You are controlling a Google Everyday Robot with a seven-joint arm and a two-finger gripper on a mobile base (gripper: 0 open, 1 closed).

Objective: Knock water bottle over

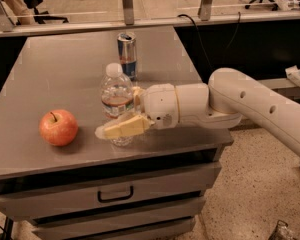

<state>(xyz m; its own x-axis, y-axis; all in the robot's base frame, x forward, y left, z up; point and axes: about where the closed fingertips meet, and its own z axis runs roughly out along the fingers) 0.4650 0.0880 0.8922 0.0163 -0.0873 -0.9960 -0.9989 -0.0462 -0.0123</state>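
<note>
Claw (119, 113) of cream plastic, two-fingered, on the end of a thick white robot arm (250, 104), reaches in from the right across a grey metal surface (50, 74) and stands spread around a small clear ribbed plastic water bottle with a white screw cap and a red-and-white label band (116, 96). The bottle is upright near the front edge of the surface, roughly at its middle. The near finger (122, 128) lies low and crosses in front of the bottle's base, its tip pointing left toward a red apple with a short stem (58, 127). The far finger shows only as a short stub just behind the bottle's right shoulder. Whether either finger presses on the plastic cannot be told. The apple sits well to the left of the bottle, apart from the claw. Behind the bottle, farther back on the surface, a blue-and-silver metal drink can (127, 54) stands upright, shorter than the bottle and not touched by the arm. Below the surface are grey drawers, the top one with a dark pull handle (115, 194). Speckled flooring shows at lower right.
</note>
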